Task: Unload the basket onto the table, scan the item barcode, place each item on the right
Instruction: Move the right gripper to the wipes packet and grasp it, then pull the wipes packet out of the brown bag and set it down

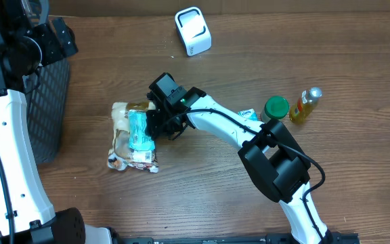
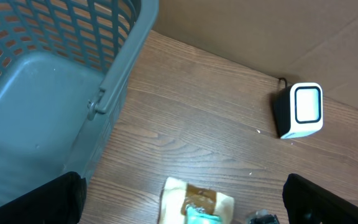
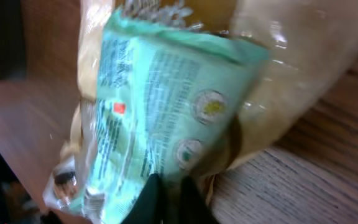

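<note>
**Mint-green packet pinched, well short of the scanner**

Mint-green printed packet carries columns of small print, a red square mark and two round seals. The right wrist view is too blurred for any word or brand to be read, and no barcode can be made out. The white box-shaped scanner shows only a blank rounded window.

The packet lies on a tan crinkled plastic bag. Both are well apart from the scanner, nearer the robot and to the scanner's left. The right gripper has its dark tips pressed together on the packet's lower edge, and part of that edge is hidden behind them. From overhead the wrist covers the packet's right side.

The right arm reaches from the near table edge, elbow bent, and the wrist is turned towards the bag. The left gripper hangs spread wide, only its finger ends showing. Below it are the scanner and a grey mesh basket far to the scanner's left.

A green-lidded jar and a yellow bottle stand to the scanner's right, nearer the robot.
</note>
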Available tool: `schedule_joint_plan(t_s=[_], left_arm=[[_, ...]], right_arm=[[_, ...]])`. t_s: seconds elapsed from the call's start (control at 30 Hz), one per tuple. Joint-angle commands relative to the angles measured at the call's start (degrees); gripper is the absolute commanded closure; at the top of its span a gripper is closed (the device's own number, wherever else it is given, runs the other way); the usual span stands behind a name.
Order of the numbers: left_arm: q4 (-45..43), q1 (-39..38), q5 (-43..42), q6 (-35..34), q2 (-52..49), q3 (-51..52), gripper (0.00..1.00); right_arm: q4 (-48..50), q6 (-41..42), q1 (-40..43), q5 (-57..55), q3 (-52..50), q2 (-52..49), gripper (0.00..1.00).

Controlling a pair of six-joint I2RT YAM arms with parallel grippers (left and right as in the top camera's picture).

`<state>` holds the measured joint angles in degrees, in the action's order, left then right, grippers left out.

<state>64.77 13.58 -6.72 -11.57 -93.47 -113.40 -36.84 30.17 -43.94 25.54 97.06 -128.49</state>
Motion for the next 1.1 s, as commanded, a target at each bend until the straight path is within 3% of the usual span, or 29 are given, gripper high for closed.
schedule_joint_plan(t_s=[0.0, 0.27, 0.5, 0.67, 0.83, 0.87, 0.9, 0.93, 1.07], left_arm=[[-0.07, -0.11, -0.35, 0.87, -0.17, -1.46, 0.00], [-0.07, -0.11, -0.35, 0.87, -0.17, -1.49, 0.00], [-0.07, -0.11, -0.35, 0.87, -0.17, -1.49, 0.00], [-0.07, -0.11, -0.35, 0.90, -0.17, -1.49, 0.00], [-0.07, -0.11, -0.35, 0.90, -0.17, -1.49, 0.00], [-0.07, -0.11, -0.35, 0.87, -0.17, -1.49, 0.00], [-0.07, -0.11, -0.35, 0.87, -0.17, -1.49, 0.00], [-0.07, -0.11, -0.35, 0.87, -0.17, -1.49, 0.00], [-0.07, -0.11, -0.35, 0.87, -0.17, -1.49, 0.00]], right_arm=[[0.15, -0.15, 0.33, -0.26, -0.22, 0.07, 0.96], [-2.12, -0.52, 5.33, 3.45, 0.15, 7.28, 0.96], [-11.80, -4.09, 11.89, 2.75, 0.13, 10.03, 0.96], [-20.59, -6.47, 14.86, -7.76, 0.02, 9.97, 0.96], [-22.43, -6.51, 14.86, -16.57, -1.75, 9.97, 0.96], [-22.25, -6.75, 14.78, -16.59, -2.25, 9.97, 0.89], [-22.23, -7.39, 14.78, -16.59, -2.69, 9.97, 0.69], [-22.27, -8.17, 14.78, -16.63, -2.91, 9.97, 0.59], [-22.64, -9.49, 14.80, -19.06, -2.40, 10.21, 0.55]])
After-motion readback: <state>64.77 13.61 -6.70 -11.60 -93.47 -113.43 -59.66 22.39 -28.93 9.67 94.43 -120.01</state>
